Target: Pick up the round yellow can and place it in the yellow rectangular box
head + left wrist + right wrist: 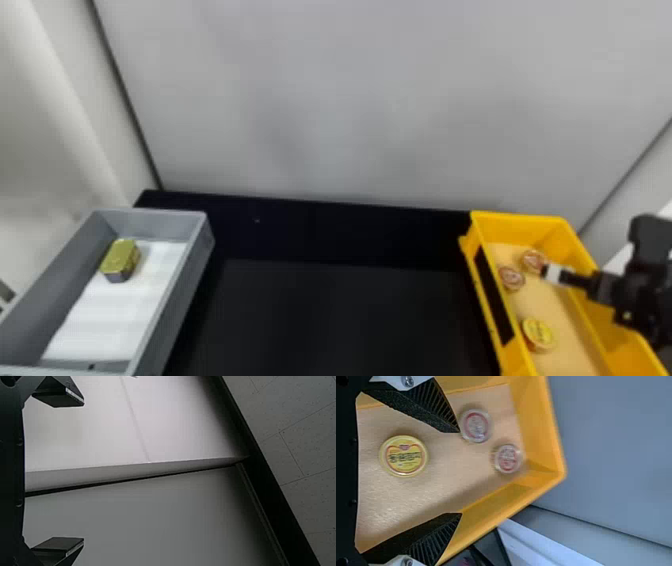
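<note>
The round yellow can [539, 334] lies on the tan floor of the yellow rectangular box [477, 285], near its left wall. My right gripper [607, 289] is over this box, farther back than the can. In the right wrist view, my right gripper [460, 472] has its fingers wide apart with nothing held. There the can [403, 456] lies flat, label up, nearer the palm than the fingertips, inside the same box [542, 435]. My left gripper [84, 471] stands open and holds nothing, in front of pale panels in the left wrist view.
Two small clear-lidded round cups, one [512, 278] by the left wall and another [534, 261] beside a right fingertip, share the yellow box. A grey bin [192, 260] on the left holds a gold rectangular tin [120, 257]. Between the containers lies a black tabletop [330, 310].
</note>
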### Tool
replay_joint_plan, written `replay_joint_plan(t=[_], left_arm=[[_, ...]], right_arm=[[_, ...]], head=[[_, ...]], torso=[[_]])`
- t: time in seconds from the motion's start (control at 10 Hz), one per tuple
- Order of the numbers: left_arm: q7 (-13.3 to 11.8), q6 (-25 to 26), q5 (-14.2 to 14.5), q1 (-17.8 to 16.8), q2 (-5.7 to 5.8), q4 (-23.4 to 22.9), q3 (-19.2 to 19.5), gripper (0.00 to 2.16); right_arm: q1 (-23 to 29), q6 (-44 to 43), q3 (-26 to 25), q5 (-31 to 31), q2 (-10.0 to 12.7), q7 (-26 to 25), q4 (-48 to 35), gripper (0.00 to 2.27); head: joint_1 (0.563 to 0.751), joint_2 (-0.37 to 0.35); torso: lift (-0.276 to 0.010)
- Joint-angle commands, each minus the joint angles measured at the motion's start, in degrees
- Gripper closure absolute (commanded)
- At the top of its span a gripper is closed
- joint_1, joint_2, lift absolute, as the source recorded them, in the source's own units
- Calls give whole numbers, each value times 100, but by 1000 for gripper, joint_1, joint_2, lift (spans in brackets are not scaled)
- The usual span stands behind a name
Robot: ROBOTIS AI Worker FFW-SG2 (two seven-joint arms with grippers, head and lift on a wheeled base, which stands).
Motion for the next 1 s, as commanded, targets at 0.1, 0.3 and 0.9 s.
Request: replay_joint_plan(t=[0.1, 0.3, 0.9], left_arm=[[1, 60, 9, -16, -3, -6, -12, 58], [10, 60, 17, -7, -3, -6, -30, 58], [18, 25, 26, -25, 15, 12, -30, 58]], right_arm=[[-157, 36, 285, -386, -9, -585, -1751, 7], [-315, -369, 611, -201, -71, -884, -2542, 38], [-1326, -3139, 2131, 3306, -97, -84, -3588, 45]], head=[[694, -78], [694, -78], [694, -78]], torso=[[-8], [-8], [-8]])
